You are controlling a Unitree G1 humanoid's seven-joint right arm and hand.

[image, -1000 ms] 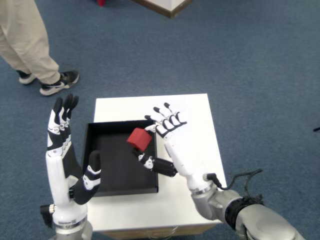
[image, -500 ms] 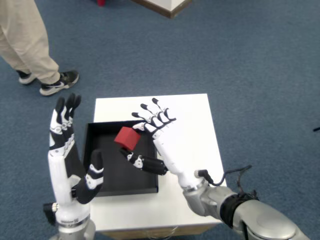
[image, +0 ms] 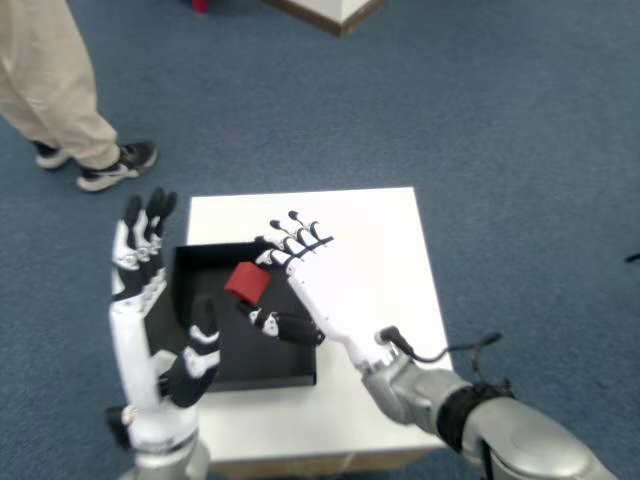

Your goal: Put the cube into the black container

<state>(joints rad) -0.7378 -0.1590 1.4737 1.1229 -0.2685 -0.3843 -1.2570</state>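
Observation:
A red cube hangs over the black container, above the tray's middle. My right hand is shut on the cube, which sits pinched between the thumb below and the fingers above; the fingertips fan out towards the tray's far rim. The black container lies on the left part of the white table, its floor dark and partly hidden by both hands. My left hand stands upright at the tray's left side, fingers spread and holding nothing.
Blue carpet surrounds the small white table. A person's legs and dark shoes stand on the carpet at the upper left. A wooden-edged object shows at the top edge.
My right hand has carried the red cube leftwards, from the tray's right rim to over its middle. The left hand has shifted slightly to the right.

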